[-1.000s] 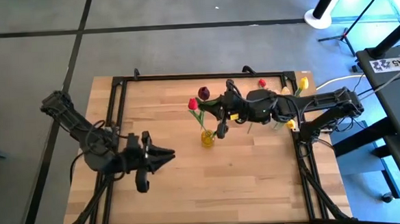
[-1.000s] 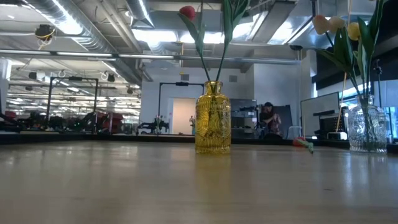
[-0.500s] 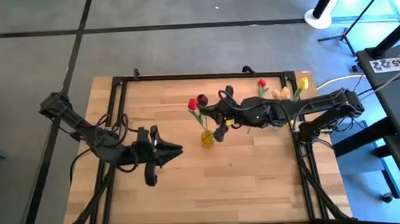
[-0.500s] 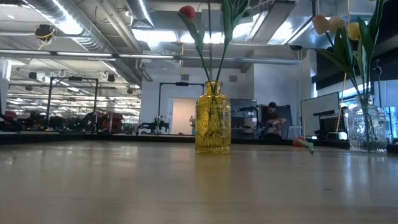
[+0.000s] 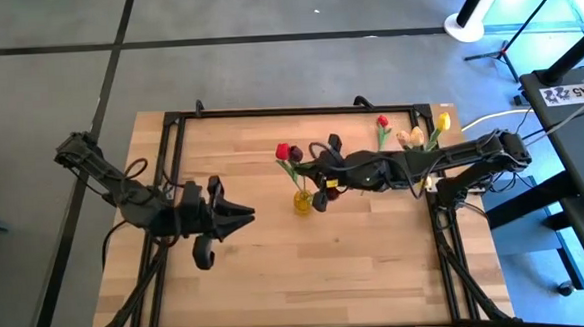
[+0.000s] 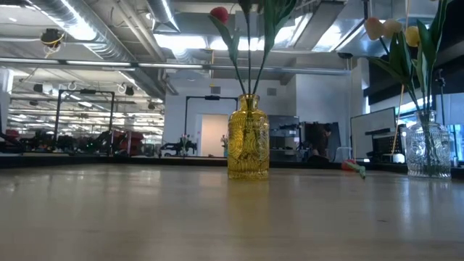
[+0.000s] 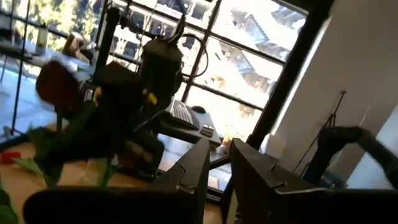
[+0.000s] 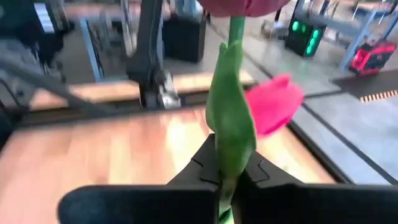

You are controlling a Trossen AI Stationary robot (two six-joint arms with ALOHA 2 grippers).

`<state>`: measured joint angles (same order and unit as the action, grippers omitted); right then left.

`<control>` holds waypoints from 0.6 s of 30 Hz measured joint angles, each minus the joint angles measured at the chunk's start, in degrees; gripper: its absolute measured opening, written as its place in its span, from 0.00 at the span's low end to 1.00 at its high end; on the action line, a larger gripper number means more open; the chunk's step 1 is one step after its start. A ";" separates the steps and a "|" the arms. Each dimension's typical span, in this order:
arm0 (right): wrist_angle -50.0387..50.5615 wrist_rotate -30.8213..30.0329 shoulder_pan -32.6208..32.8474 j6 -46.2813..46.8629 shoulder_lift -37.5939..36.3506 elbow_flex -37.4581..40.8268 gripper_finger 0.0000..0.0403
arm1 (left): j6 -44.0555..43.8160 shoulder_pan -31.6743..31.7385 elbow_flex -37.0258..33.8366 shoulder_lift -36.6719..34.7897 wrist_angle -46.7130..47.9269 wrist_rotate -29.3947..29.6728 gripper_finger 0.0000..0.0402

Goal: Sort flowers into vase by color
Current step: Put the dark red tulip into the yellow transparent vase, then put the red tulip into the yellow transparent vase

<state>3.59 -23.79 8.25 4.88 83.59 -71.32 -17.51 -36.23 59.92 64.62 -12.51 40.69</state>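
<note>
- Wooden bench (image 5: 278, 274) in a black frame, standing on a grey floor; the low view looks across it into a lit hall with a person far behind.
- Near the bench's middle, toward the far edge, stands a yellow glass vase (image 6: 248, 138) with a red tulip (image 5: 281, 152) and a dark maroon tulip (image 5: 296, 154) above it.
- By the right edge stands a clear glass vase (image 6: 429, 150) with a yellow tulip (image 5: 442, 122) and a cream tulip (image 5: 408, 136); another red tulip (image 5: 382, 122) shows near it, by the far edge, and I cannot tell what holds it.
- Reaching in from the right edge, the right gripper (image 5: 320, 177) sits just beside the yellow vase; in its wrist view the fingers are clamped on a green stem (image 8: 231, 134) topped by a reddish head.
- Step in hand, as I judge it: seating a maroon or red flower in the yellow vase.
- Next move likely calls for the stem to be fully down in the neck, then release and a straight lift clear of the heads.
- Near the left edge, the left gripper (image 5: 237, 215) waits, fingers nearly together, holding nothing.
</note>
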 joint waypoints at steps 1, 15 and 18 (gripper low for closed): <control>1.36 0.22 0.00 0.06 0.00 0.12 0.03 | 1.56 -0.15 0.00 0.00 0.17 -0.31 0.15; 40.40 5.78 -0.41 15.50 -0.09 -24.97 0.64 | 6.10 0.29 0.00 -8.80 8.61 3.27 0.15; 45.60 3.23 -0.41 19.98 -0.09 -32.52 0.72 | 6.19 0.29 0.00 -10.74 10.55 3.76 0.15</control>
<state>49.20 -20.56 7.84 24.85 83.50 -103.84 -11.32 -35.94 59.92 53.88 -1.96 44.45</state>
